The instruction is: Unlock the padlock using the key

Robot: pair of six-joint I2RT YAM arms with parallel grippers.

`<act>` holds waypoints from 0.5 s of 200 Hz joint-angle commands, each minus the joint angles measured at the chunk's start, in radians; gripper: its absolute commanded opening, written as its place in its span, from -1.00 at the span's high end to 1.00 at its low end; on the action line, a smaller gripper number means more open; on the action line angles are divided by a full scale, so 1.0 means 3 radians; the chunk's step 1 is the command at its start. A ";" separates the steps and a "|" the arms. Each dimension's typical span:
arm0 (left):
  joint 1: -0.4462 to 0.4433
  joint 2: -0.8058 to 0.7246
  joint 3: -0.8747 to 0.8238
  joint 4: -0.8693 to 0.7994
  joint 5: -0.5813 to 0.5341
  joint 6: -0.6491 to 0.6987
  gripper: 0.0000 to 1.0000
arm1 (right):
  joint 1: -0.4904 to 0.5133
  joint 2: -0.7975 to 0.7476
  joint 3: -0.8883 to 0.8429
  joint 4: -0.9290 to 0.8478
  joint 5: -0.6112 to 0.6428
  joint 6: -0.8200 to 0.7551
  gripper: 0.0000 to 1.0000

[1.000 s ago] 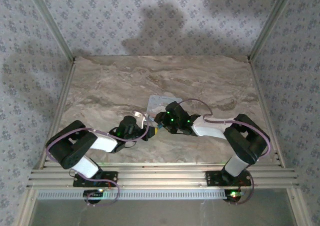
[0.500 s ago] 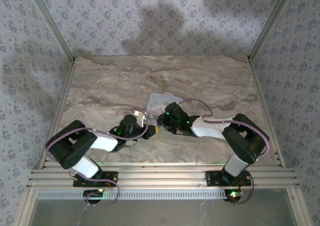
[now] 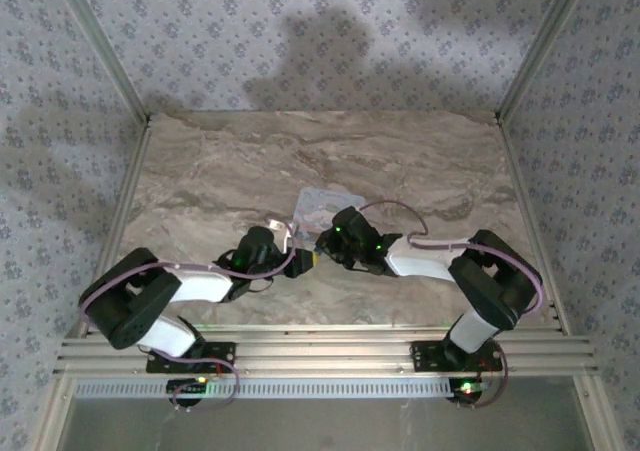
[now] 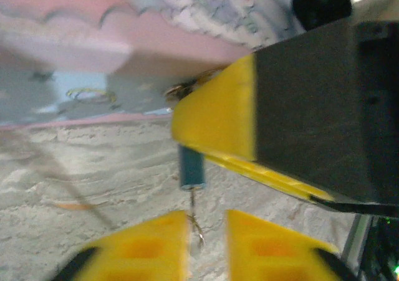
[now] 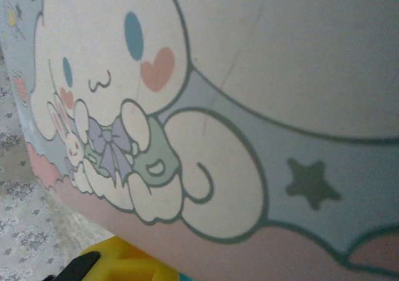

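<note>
Padlock (image 4: 192,167) looks tiny, rigid, slippery; pinch its body. Left gripper (image 4: 206,231) jaws stand narrowly apart around the key (image 4: 196,222); right gripper (image 4: 209,138) jaws, cannot tell.

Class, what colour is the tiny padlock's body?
The padlock is dark teal-blue; the left wrist view shows it best.

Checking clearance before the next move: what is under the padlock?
A thin metal piece hangs below the padlock, over the marble table, at the gap between the left gripper's fingers. The padlock's top is covered by the right gripper's yellow finger.
</note>
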 commanded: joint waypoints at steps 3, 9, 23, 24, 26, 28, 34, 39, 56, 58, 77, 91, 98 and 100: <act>-0.0014 -0.0306 0.0154 -0.0372 -0.0122 0.0167 0.18 | 0.0003 -0.0058 -0.0082 -0.0167 0.0055 0.0100 1.00; -0.0009 -0.0387 0.0170 -0.0520 -0.0197 0.0196 0.09 | -0.0006 -0.0064 -0.0086 -0.0167 0.0052 0.0109 1.00; 0.0000 -0.0596 0.0201 -0.0892 -0.0397 0.0221 -0.20 | -0.0017 -0.0070 -0.0095 -0.0170 0.0041 0.0133 1.00; -0.0002 -0.0611 0.0206 -0.0922 -0.0419 0.0219 -0.24 | -0.0015 -0.0070 -0.0093 -0.0168 0.0041 0.0135 1.00; -0.0001 -0.0641 0.0216 -0.0984 -0.0454 0.0210 -0.29 | -0.0017 -0.0072 -0.0092 -0.0167 0.0041 0.0140 1.00; -0.0002 -0.0668 0.0228 -0.1049 -0.0485 0.0204 -0.34 | -0.0020 -0.0070 -0.0094 -0.0167 0.0038 0.0141 1.00; 0.0000 -0.0734 0.0286 -0.1271 -0.0545 0.0207 -0.41 | -0.0018 -0.0075 -0.0096 -0.0164 0.0037 0.0151 1.00; 0.0002 -0.0781 0.0350 -0.1462 -0.0560 0.0232 -0.43 | -0.0023 -0.0075 -0.0098 -0.0158 0.0035 0.0168 1.00; 0.0003 -0.0925 0.0448 -0.1825 -0.0551 0.0215 -0.48 | -0.0041 -0.0065 -0.0107 -0.0123 0.0011 0.0210 1.00; 0.0002 -0.0946 0.0446 -0.1836 -0.0546 0.0205 -0.48 | -0.0039 -0.0065 -0.0107 -0.0118 0.0009 0.0220 1.00; -0.0003 -0.1138 0.0256 -0.1608 -0.0426 0.0047 -0.49 | -0.0052 -0.0049 -0.0110 -0.0054 -0.0014 0.0284 1.00; -0.0016 -0.1273 0.0006 -0.1197 -0.0317 -0.0011 -0.50 | -0.0058 -0.0040 -0.0107 -0.0012 -0.0040 0.0349 1.00; -0.0033 -0.1328 -0.0078 -0.1097 -0.0332 -0.0017 -0.51 | -0.0063 -0.0038 -0.0107 0.0007 -0.0051 0.0382 1.00; -0.0034 -0.1341 -0.0094 -0.1092 -0.0348 -0.0018 -0.51 | -0.0061 -0.0035 -0.0108 0.0013 -0.0056 0.0386 1.00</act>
